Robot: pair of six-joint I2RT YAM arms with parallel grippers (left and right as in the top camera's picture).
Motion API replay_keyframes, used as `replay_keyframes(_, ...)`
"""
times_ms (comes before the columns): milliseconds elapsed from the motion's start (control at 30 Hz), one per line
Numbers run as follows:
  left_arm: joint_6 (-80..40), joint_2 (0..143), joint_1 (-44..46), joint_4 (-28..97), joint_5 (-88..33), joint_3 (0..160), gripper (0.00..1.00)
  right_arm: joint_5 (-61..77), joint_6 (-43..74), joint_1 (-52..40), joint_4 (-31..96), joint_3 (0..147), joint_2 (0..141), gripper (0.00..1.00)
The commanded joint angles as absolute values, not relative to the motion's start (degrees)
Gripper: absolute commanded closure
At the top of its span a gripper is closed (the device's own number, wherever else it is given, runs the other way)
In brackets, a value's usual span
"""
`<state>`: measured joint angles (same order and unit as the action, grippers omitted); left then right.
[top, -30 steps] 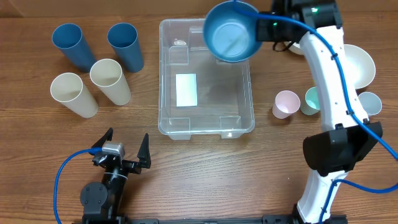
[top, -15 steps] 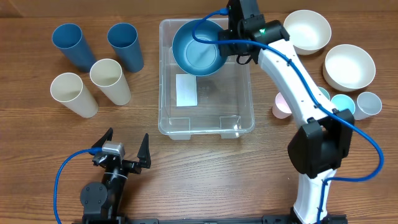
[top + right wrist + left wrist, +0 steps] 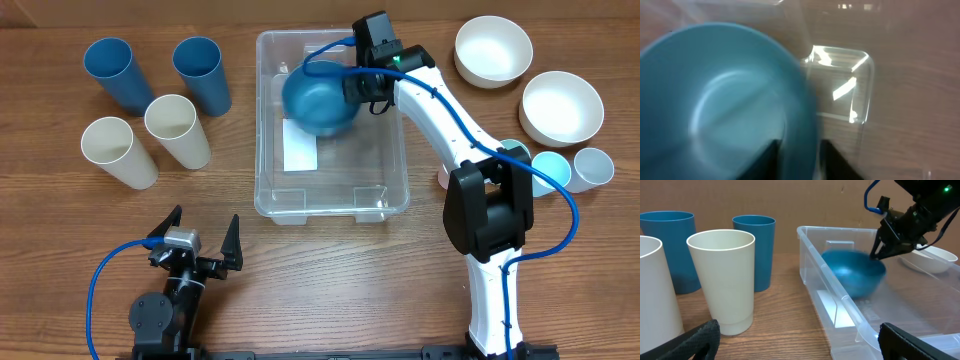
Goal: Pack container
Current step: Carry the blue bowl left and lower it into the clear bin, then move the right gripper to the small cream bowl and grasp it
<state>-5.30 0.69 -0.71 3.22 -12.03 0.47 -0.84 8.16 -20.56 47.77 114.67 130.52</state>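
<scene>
Overhead and wrist views of a wood-grain counter [image 3: 330, 290]. The container [image 3: 355, 165], a clear, glossy plastic bin with rounded corners and a raised rim, sits mid-counter, its far wall close to the far edge and its near wall well apart from the near edge. A white rectangular label [image 3: 300, 152] lies on its bottom and is partly covered from above by the blue bowl [image 3: 318, 98]. This round, smooth-walled bowl is tilted inside the far half of the container. It is blurred, so contact with the floor cannot be told. The right gripper [image 3: 352, 88] is opening its two dark fingers at the bowl's rim, its arm reaching in over the container's far right wall. The near half of the container is bare plastic apart from the label. The left gripper [image 3: 203, 232] rests near the near edge, left of centre, with its black fingers spread wide and holding nothing; bare wood separates it from the container. Toward the far left corner stand two blue cups [image 3: 202, 72] and two cream cups [image 3: 178, 130], tapered, matte and upright, beside the container's left wall. Toward the far right corner sit two white bowls [image 3: 562, 108], and small pastel cups [image 3: 594, 168] stand near the right edge.
</scene>
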Motion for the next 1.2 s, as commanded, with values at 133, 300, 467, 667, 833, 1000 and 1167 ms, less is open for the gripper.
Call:
replay_keyframes(133,-3.81,0.25,-0.32,3.16,-12.95,0.27,0.0,-1.06,7.46,-20.16,53.1,122.28,129.47,0.48)
replay_keyframes(300,-3.81,0.25,-0.32,3.16,-12.95,0.27,0.0,-1.15,9.67,-18.57,65.49,135.11,123.83,0.47)
replay_keyframes(467,-3.81,0.25,-0.32,3.16,-12.95,0.27,0.0,-1.61,19.33,-5.76,67.51,136.33,123.28,0.47)
replay_keyframes(667,-3.81,0.25,-0.32,3.16,-12.95,0.27,0.0,-1.37,31.86,5.96,65.67,136.14,128.68,0.47)
replay_keyframes(833,-3.81,0.25,-0.32,3.16,-12.95,0.27,0.0,0.45,34.76,6.76,66.52,136.14,136.53,0.48)
replay_keyframes(1000,-3.81,0.25,-0.32,3.16,-12.95,0.27,0.0,0.47,37.87,6.83,67.35,136.14,141.25,0.49)
replay_keyframes(1167,-3.81,0.25,-0.32,3.16,-12.95,0.27,0.0,-0.14,41.85,6.9,64.71,135.04,141.29,0.49)
